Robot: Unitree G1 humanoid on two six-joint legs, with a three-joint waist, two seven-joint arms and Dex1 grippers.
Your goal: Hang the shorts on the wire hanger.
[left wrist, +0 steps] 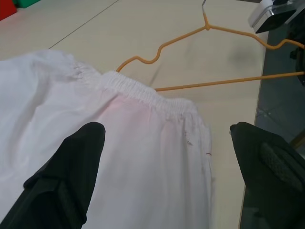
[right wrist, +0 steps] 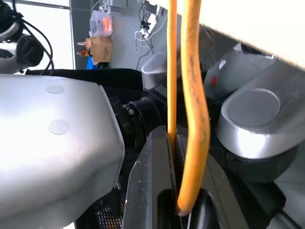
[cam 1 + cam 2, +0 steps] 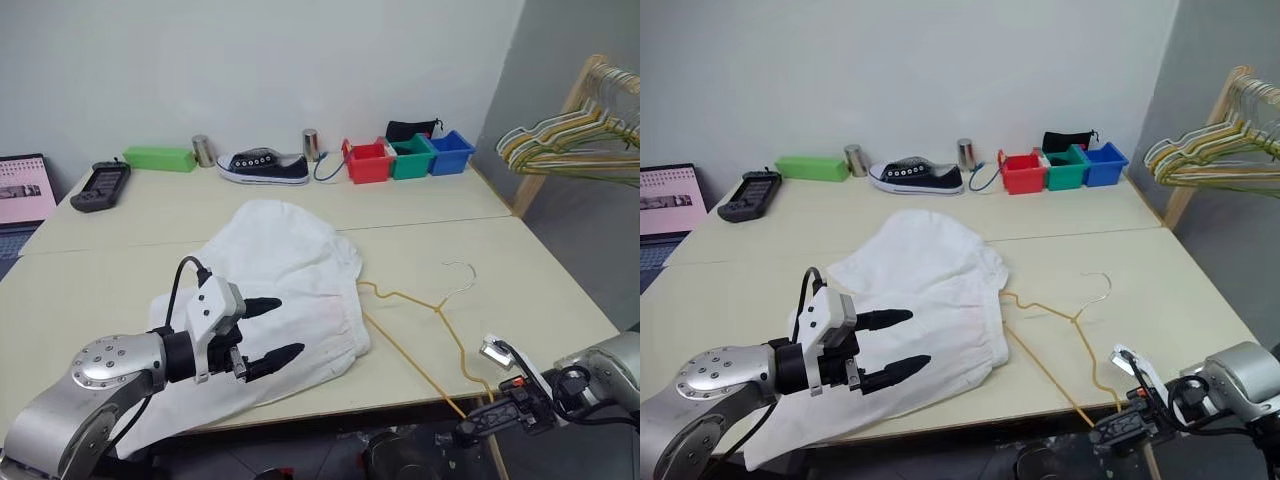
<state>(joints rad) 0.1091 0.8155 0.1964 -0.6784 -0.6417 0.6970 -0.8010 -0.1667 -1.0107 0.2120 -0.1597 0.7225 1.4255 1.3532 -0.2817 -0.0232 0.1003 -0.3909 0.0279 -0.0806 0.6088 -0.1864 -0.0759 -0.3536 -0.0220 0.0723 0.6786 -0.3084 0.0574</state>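
Note:
The white shorts (image 3: 290, 260) lie spread on the table, with the elastic waistband (image 1: 152, 93) towards the wire hanger and a faint pink mark below it. The golden-yellow wire hanger (image 3: 415, 300) lies flat to their right, its small hook (image 3: 462, 272) pointing away. One corner is hidden at the waistband. The other corner reaches past the table's front edge. My right gripper (image 3: 475, 425) is shut on that corner, and the wire (image 2: 190, 95) runs between its fingers. My left gripper (image 3: 288, 327) hovers open well above the near part of the shorts, holding nothing.
Along the back of the table (image 3: 560, 300) stand a dark sneaker (image 3: 265, 165), a green box (image 3: 160, 158), two metal cans, and red (image 3: 368, 160), green and blue bins. A laptop (image 3: 22, 190) and a black device (image 3: 100, 187) sit at the left. A wooden rack with a bunch of hangers (image 3: 570, 140) stands at the right.

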